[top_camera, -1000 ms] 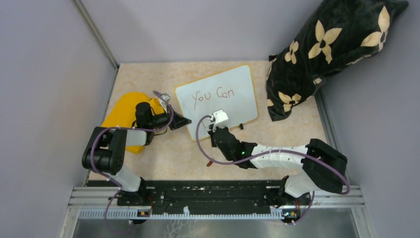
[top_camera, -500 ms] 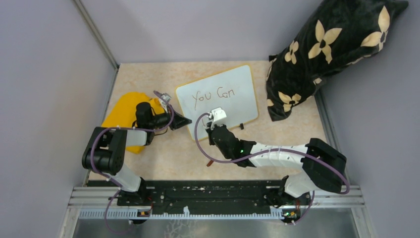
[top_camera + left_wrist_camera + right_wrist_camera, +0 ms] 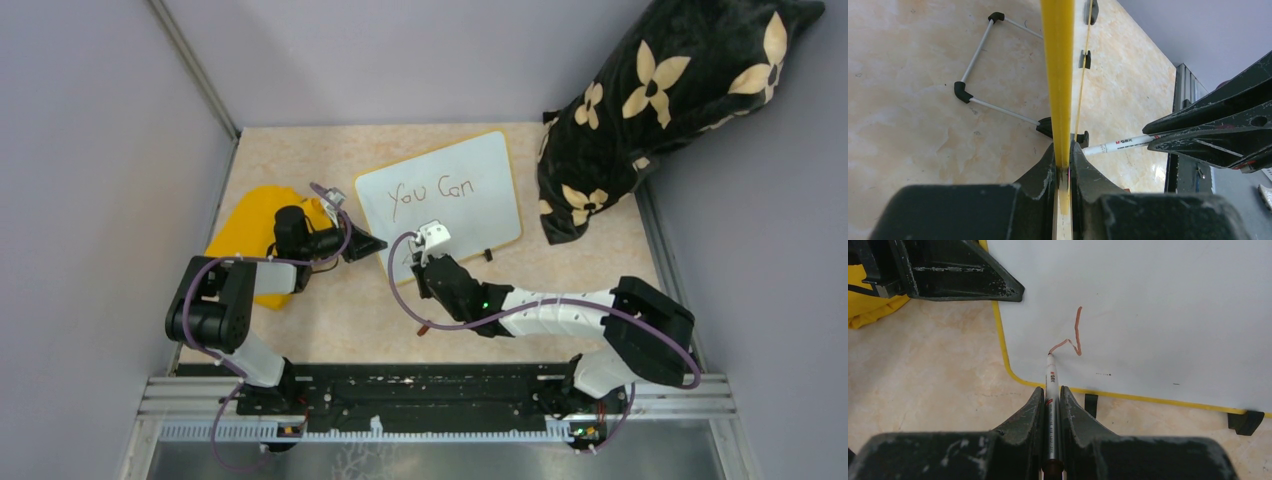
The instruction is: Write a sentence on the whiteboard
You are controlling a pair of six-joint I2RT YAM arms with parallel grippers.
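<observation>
The whiteboard stands in the middle, white with a yellow rim and black feet. "You Can" is written on it in reddish-brown. My left gripper is shut on the board's left edge; in the left wrist view the yellow rim runs between its jaws. My right gripper is shut on a white marker. The marker's tip touches the board near its lower left corner, at the end of a short fresh stroke. The right gripper also shows in the top view.
A yellow cloth lies under the left arm. A black cushion with cream flowers leans at the back right. A folded wire stand shows beneath the board. Grey walls close in the left, back and right.
My right gripper has moved a little left and toward me along the board's lower left part with the marker. The left arm and board have not moved.
</observation>
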